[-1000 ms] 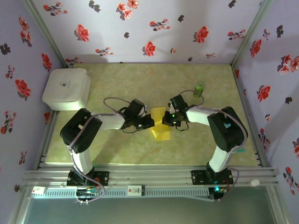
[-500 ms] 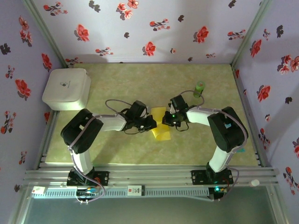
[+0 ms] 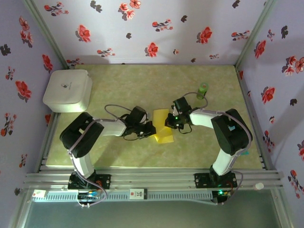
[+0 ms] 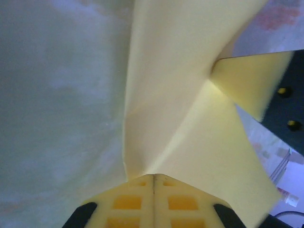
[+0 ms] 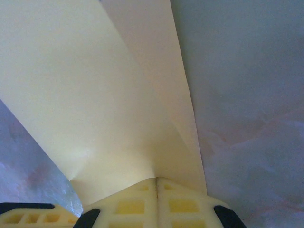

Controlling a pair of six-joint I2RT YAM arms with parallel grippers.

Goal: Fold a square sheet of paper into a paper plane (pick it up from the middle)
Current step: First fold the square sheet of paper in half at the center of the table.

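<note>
Table (image 3: 128,80) first, then white box (image 3: 68,90), parked well off to the far left of the left gripper (image 4: 153,181). Creased square sheet of paper (image 3: 163,126) sits between both grippers: left gripper pinches one edge, right gripper (image 5: 156,181) is clamped tight on the opposite edge. Tiny green cylinder (image 3: 203,89) stands just beyond the right gripper.

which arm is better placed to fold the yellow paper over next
Likely left. Both are shut on the square sheet of paper from opposite edges. The left gripper pinches where creases meet, ready to fold along one, while the right gripper can anchor the other edge.
</note>
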